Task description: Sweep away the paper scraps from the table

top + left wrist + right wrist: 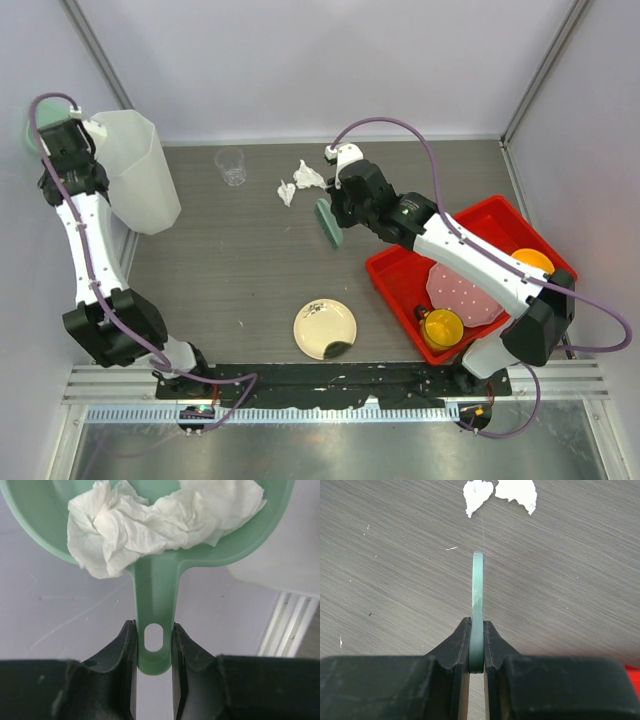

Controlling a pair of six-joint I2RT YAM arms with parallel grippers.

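Firmly, left gripper clamps a mint-green plastic dustpan holding crumpled white paper scraps; right gripper pinches a thin green sweeper blade near 2 loose scraps

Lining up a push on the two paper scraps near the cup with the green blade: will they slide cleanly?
Probably light: the paper scraps look like thin crumpled tissue, so they may skip aside. Soft too, likely folding against the blade rather than rolling. The table looks flat, so little drag.

White-shelled arms have black joints, looping purple cables, black left pincer and right pincer.
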